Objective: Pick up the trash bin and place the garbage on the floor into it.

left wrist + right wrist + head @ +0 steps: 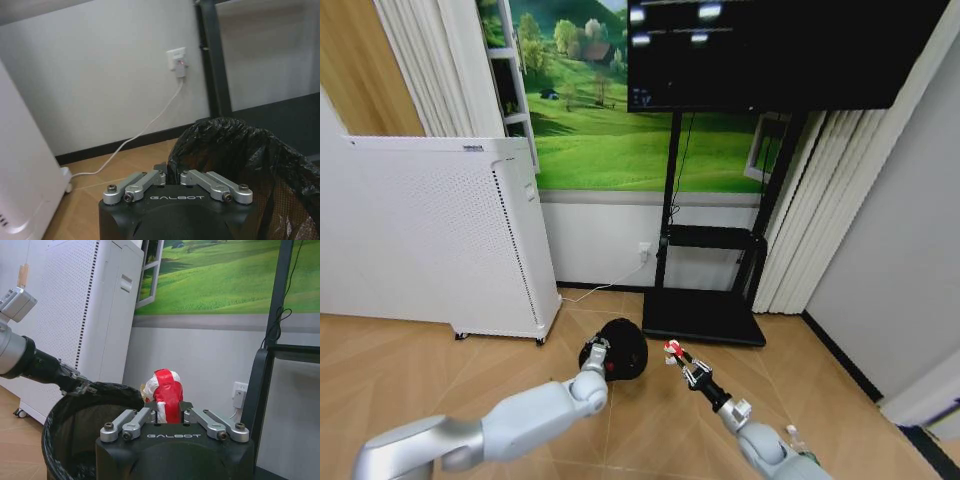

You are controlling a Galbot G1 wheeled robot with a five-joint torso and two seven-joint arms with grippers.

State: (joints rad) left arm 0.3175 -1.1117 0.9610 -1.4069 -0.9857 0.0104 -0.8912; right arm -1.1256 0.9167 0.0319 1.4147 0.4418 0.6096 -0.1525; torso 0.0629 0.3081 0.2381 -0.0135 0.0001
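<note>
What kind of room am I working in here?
Probably an office or demo room: a big screen on a black floor stand, a white perforated appliance, a landscape wall mural, wood-look flooring.

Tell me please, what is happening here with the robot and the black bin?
The robot holds the trash bin off the floor by its rim with its left gripper. The bin is lined with a black bag. Its right gripper is shut on a red-and-white wrapper and holds it beside the bin, near the rim, not yet inside. Behind them stand a white perforated appliance and a black screen stand.
</note>
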